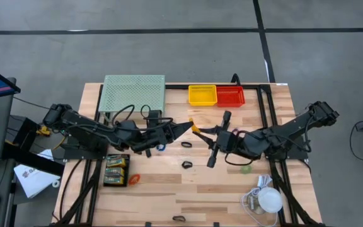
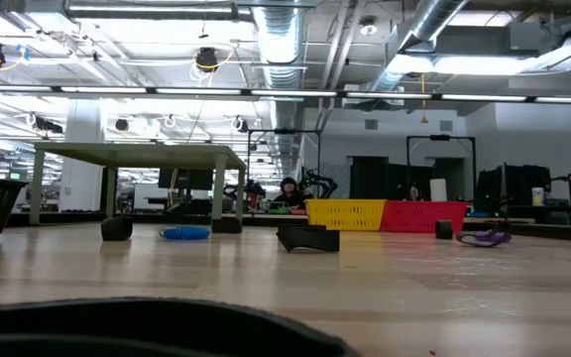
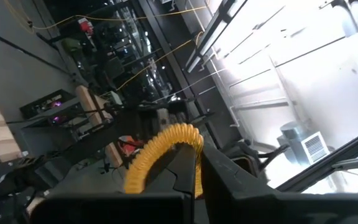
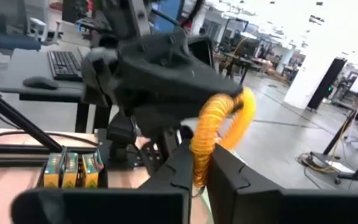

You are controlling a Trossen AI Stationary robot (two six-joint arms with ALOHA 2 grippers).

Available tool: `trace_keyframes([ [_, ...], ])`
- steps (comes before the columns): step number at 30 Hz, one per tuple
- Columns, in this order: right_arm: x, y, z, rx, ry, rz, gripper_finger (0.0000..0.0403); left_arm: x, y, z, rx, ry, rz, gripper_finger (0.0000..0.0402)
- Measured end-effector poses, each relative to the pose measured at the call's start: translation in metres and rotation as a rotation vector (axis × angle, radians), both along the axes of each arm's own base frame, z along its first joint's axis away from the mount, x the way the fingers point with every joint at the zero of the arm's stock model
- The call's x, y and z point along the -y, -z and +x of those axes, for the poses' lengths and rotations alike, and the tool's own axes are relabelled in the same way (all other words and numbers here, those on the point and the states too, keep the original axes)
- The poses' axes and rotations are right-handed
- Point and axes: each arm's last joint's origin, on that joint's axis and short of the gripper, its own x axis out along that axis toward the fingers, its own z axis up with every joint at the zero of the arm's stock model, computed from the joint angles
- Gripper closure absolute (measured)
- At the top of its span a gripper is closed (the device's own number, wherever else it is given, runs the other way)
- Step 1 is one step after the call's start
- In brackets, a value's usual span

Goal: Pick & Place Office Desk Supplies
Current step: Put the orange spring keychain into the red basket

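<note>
We look straight down on the table (image 1: 169, 189); low camera level across it; both wrist cameras close on one yellow ring (image 3: 160, 152), facing each other.

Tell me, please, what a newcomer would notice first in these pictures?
Above the table's middle, the left pincer and right pincer meet tip to tip, both shut on one yellow ring held between them. Behind them at the far edge sit a yellow bin and red bin, beside the pale-green mesh stand.
</note>
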Motion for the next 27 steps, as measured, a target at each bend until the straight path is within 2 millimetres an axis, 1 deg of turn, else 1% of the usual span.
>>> trace_keyframes([
  [4, -0.004, -0.005, -0.008, 0.027, 0.065, 0.004, 0.0374, 0.0, 0.003, 0.001, -0.035, -0.004, 0.025, 0.0395],
  [6, -0.006, -0.008, -0.013, 0.028, 0.087, -0.004, 0.0384, 0.001, 0.005, 0.002, -0.06, -0.003, 0.051, 0.0388],
  [8, -0.006, -0.013, -0.02, 0.035, 0.114, -0.013, 0.0394, 0.003, 0.005, 0.0, -0.083, 0.005, 0.075, 0.0375],
  [11, -0.006, -0.02, -0.033, 0.048, 0.173, -0.007, 0.0393, 0.004, 0.005, -0.001, -0.106, 0.034, 0.108, 0.0351],
  [15, -0.002, -0.032, -0.053, 0.068, 0.237, 0.01, 0.0397, 0.011, 0.011, -0.003, -0.192, 0.105, 0.156, 0.0317],
  [18, 0.003, -0.039, -0.066, 0.077, 0.282, 0.023, 0.0397, 0.019, 0.016, -0.006, -0.249, 0.155, 0.191, 0.0297],
  [22, 0.015, -0.045, -0.08, 0.076, 0.363, 0.031, 0.0398, 0.029, 0.019, -0.011, -0.307, 0.189, 0.283, 0.028],
  [27, 0.041, -0.049, -0.094, 0.124, 0.506, 0.119, 0.0398, 0.042, 0.02, -0.017, -0.327, 0.219, 0.353, 0.0273],
])
